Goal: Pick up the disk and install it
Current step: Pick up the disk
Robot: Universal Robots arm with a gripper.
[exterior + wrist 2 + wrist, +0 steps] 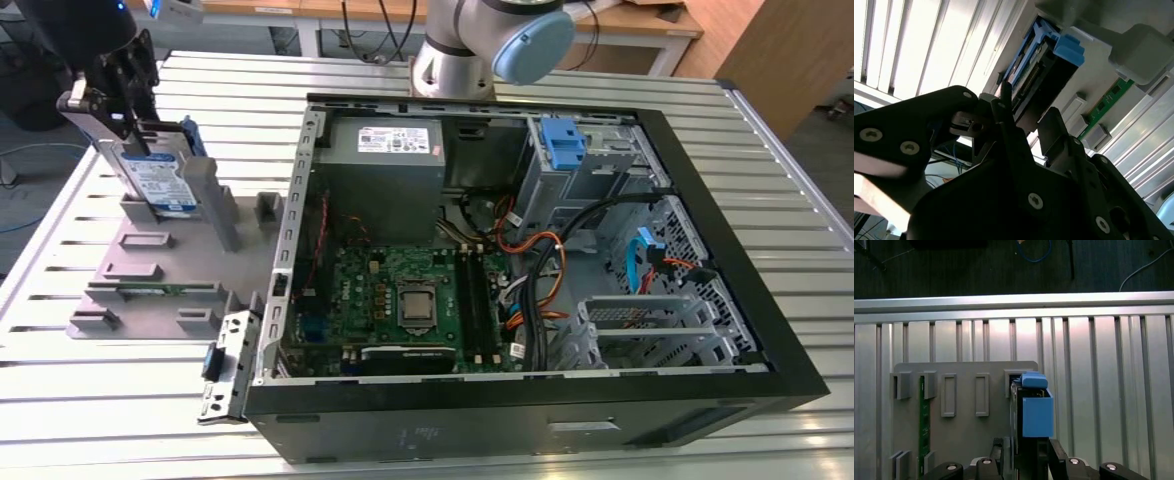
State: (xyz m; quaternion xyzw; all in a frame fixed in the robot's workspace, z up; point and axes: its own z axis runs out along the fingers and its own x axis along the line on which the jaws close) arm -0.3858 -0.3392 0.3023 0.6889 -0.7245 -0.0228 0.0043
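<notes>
The disk (pixel 158 178), silver-grey with a white-and-blue label and a blue bracket, stands on edge in the grey holder plate (pixel 147 270) at the exterior view's left. My gripper (pixel 118 105) sits over its top edge. In both wrist views the black fingers (pixel 1004 456) flank the disk (pixel 1035 412) but do not grip it. The second wrist view shows the disk (pixel 1036 75) between the fingertips (pixel 1003 112), with the gripper (pixel 1026 122) part open around it. Its lower edge still rests in the holder's slot.
The open computer case (pixel 694 180) lies to the exterior view's right of the holder, with the grey power supply (pixel 387 150), the motherboard (pixel 400 300) and a drive bay with a blue latch (pixel 566 145). A green memory stick (pixel 924 425) stands in the holder. The arm's base (pixel 461 60) is behind the case.
</notes>
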